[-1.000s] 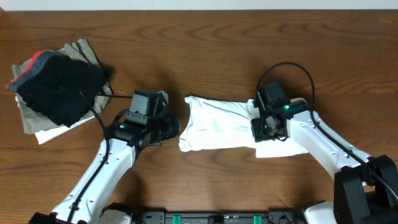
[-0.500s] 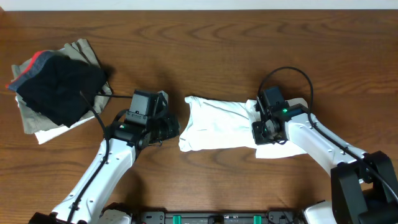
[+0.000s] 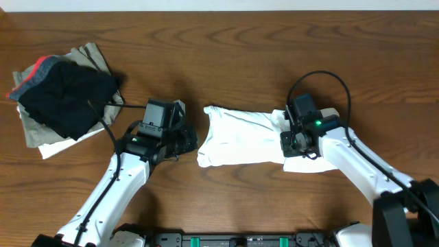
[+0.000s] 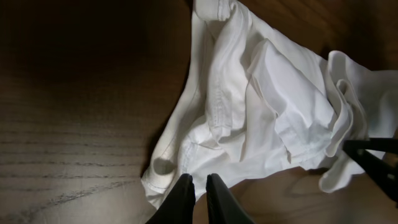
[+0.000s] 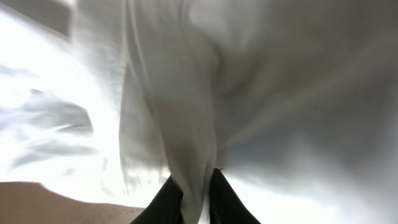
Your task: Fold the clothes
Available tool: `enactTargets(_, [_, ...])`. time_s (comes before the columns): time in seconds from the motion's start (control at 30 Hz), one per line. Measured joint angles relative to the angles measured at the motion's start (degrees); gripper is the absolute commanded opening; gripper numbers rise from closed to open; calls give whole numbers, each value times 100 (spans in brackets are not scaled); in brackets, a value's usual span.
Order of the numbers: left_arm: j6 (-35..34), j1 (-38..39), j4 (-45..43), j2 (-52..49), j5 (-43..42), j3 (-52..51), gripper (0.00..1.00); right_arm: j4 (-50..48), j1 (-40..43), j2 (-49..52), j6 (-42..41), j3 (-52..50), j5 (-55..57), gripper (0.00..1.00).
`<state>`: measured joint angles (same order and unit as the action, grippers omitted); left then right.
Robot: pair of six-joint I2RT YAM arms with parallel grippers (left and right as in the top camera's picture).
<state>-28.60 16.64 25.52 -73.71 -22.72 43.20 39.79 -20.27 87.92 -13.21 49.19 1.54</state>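
Note:
A crumpled white garment (image 3: pixel 240 136) lies across the table's middle. My right gripper (image 3: pixel 293 140) sits at its right end and is shut on a fold of the white cloth (image 5: pixel 198 155), which fills the right wrist view. My left gripper (image 3: pixel 191 140) is at the garment's left edge; in the left wrist view its fingers (image 4: pixel 199 185) are nearly closed at the hem of the garment (image 4: pixel 261 99), with no cloth clearly between them.
A pile of clothes (image 3: pixel 62 96), dark on top with beige, white and red pieces, lies at the back left. Bare wooden table (image 3: pixel 226 55) lies behind the garment. Cables run over both arms.
My right gripper has shifted slightly to the right with the cloth, drawing the garment's right end along. The left arm has not moved.

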Motion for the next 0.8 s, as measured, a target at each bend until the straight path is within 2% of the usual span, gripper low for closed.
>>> enactTargets(0.47, [0,0,2,0,31,0,12,2,0,-162,0,46,68,17])
enactTargets(0.5, [0,0,0,0,31,0,12,2,0,-162,0,46,68,15])
enactTargets(0.57, [0,0,2,0,44,0,12,2,0,-162,2,46,72,3])
enactTargets(0.6, [0,0,0,0,44,0,12,2,0,-162,7,46,79,1])
enactTargets(0.8, [0,0,2,0,46,0,12,-20,0,-162,-15,46,85,1])
